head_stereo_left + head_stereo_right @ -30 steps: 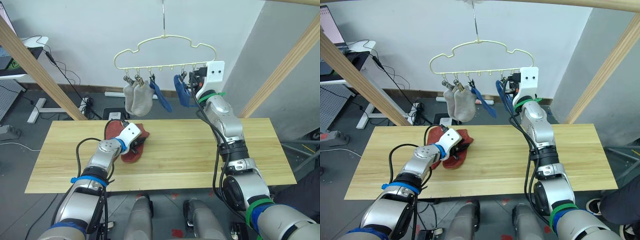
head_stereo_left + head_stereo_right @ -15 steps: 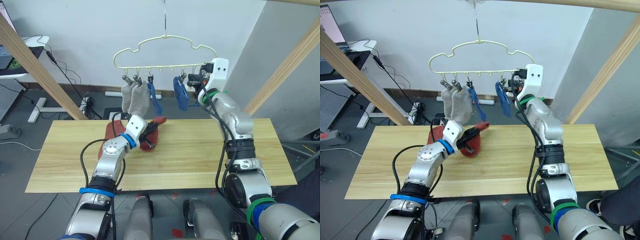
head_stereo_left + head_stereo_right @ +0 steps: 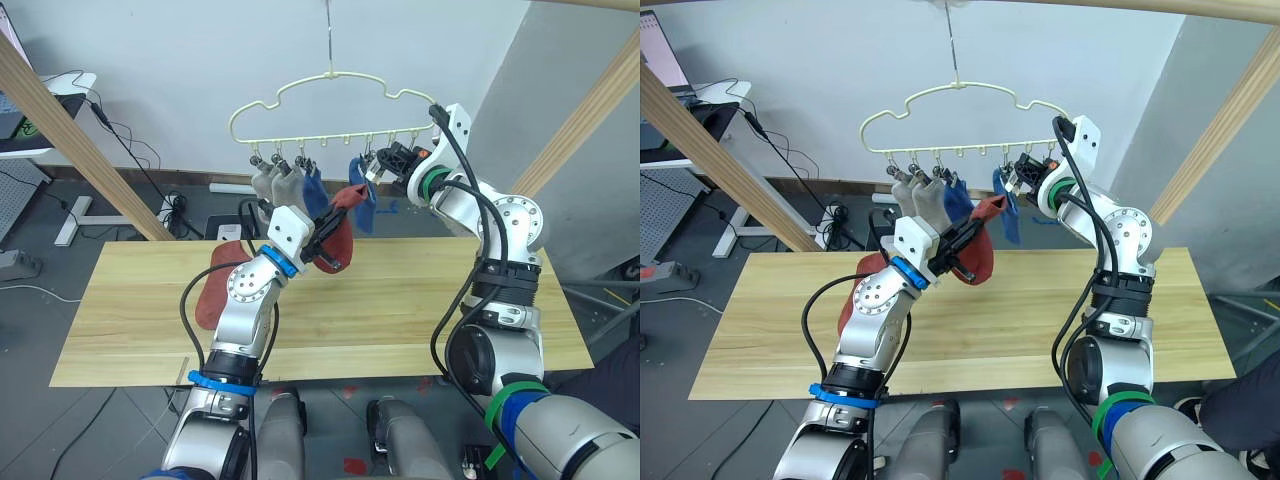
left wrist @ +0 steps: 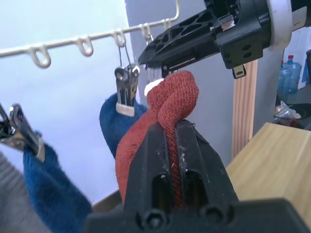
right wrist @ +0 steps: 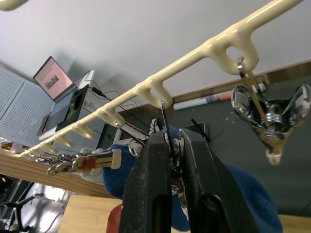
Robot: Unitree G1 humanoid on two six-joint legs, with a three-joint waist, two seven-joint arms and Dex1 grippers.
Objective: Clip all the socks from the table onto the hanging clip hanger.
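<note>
Your table (image 3: 420,310) holds one rust-red sock (image 3: 208,296) at its left, partly behind the left arm. Above it hangs the clip hanger (image 3: 330,110), with two grey socks (image 3: 272,185) and two blue socks (image 3: 362,205) already clipped on. The left gripper (image 3: 327,236) is pressed together on the second rust-red sock (image 3: 340,232), lifted up so its cuff end reaches toward the clips. The right gripper (image 3: 388,160) is pinching a metal clip (image 5: 171,145) on the hanger's lower bar, just beside the empty end clip (image 5: 269,114).

Watch the handover: I'd say the sock's cuff is bunched, so it may miss the clip mouth or catch only a thin edge and drop. Push too hard and you may swing the hanger, shaking the clip loose.
</note>
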